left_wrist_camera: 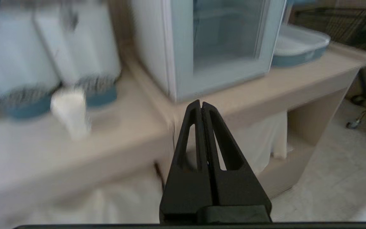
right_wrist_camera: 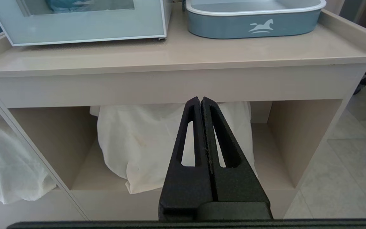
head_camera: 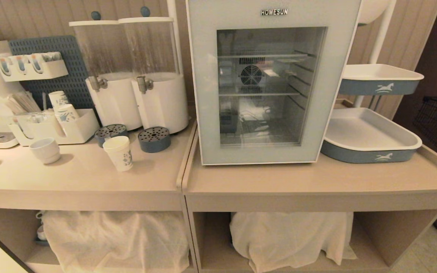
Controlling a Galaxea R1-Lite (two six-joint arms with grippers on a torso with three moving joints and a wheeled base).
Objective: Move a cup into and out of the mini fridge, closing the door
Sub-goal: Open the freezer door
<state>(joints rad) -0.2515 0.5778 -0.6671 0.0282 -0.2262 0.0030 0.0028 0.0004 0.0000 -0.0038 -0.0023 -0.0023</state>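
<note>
The tall white paper cup [head_camera: 119, 153] with small blue print stands on the left counter, in front of two dispensers; it shows blurred in the left wrist view [left_wrist_camera: 71, 112]. The white mini fridge [head_camera: 271, 81] stands on the right counter, its glass door [head_camera: 268, 85] shut against the body. My left gripper [left_wrist_camera: 201, 102] is shut and empty, in the air in front of the counter's edge, between cup and fridge. My right gripper [right_wrist_camera: 200, 99] is shut and empty, low before the open shelf under the fridge's counter. Neither arm shows in the head view.
Two drink dispensers [head_camera: 135, 72] and two round drip trays [head_camera: 154, 138] stand behind the cup. A squat white ceramic cup [head_camera: 45, 150] and an organiser with patterned cups [head_camera: 57, 123] sit at left. Blue-and-white trays [head_camera: 370, 138] stand right of the fridge. White cloth bundles [head_camera: 290, 237] fill the lower shelves.
</note>
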